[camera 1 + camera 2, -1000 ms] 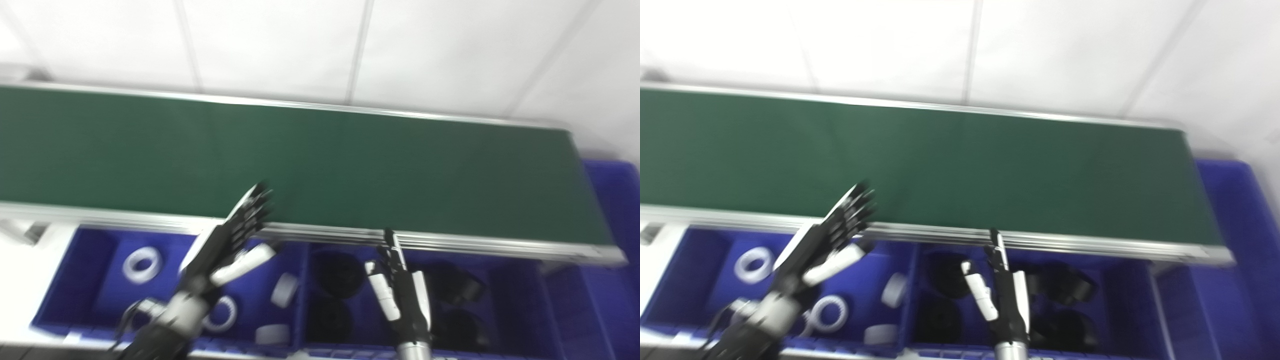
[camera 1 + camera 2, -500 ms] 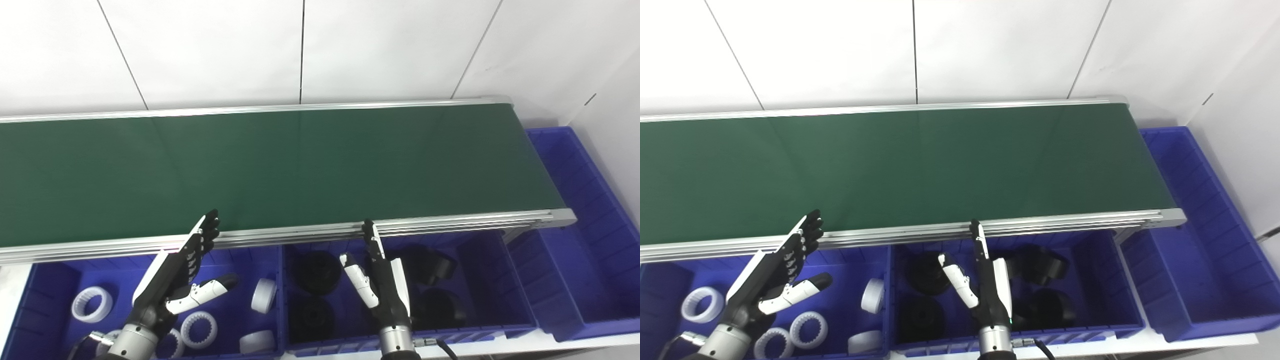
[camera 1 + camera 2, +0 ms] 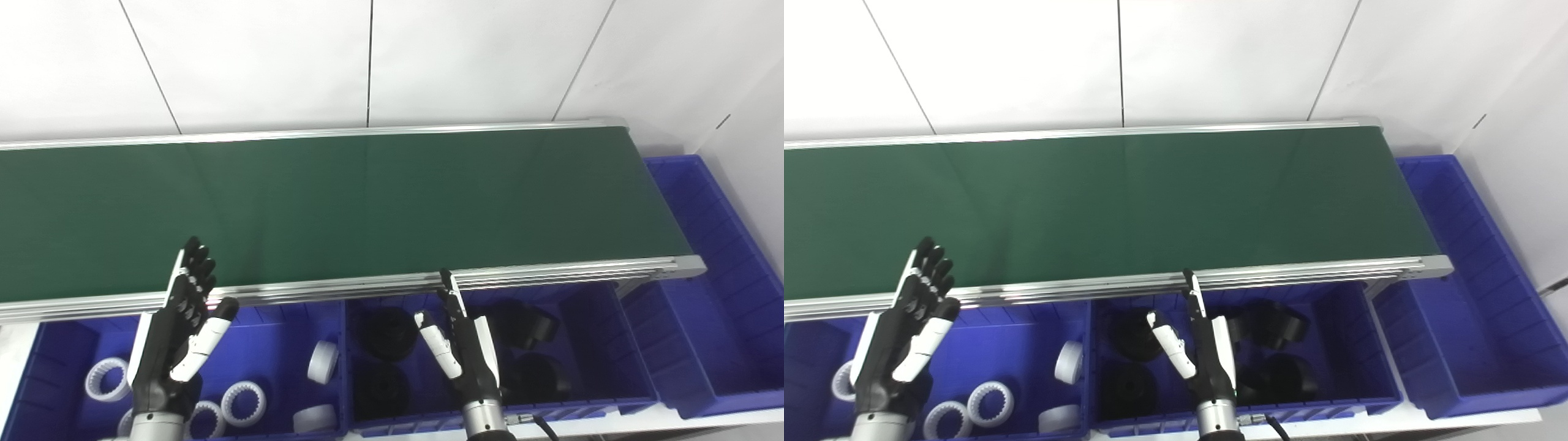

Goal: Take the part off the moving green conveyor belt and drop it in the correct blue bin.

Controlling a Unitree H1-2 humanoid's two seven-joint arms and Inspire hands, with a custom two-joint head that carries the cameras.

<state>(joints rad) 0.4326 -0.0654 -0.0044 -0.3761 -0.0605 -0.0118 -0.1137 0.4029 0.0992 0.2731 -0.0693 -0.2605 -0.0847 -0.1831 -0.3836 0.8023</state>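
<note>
The green conveyor belt (image 3: pixel 367 202) runs across the view and carries no part. My left hand (image 3: pixel 177 331) is open and empty, fingers up, over the left blue bin (image 3: pixel 275 343) at the belt's near rail. My right hand (image 3: pixel 462 352) is open and empty, fingers pointing up, over the middle blue bin (image 3: pixel 600 343). The left bin holds several white ring parts (image 3: pixel 243 402). The middle bin holds several black parts (image 3: pixel 388 331).
A third blue bin (image 3: pixel 723 294) stands at the right end of the belt and looks empty. The belt's metal rail (image 3: pixel 551 272) runs along the near side above the bins. A white tiled wall lies behind.
The camera settled after a blurred shift. My left hand has moved left and turned more upright, its thumb drawn in. My right hand has barely moved.
</note>
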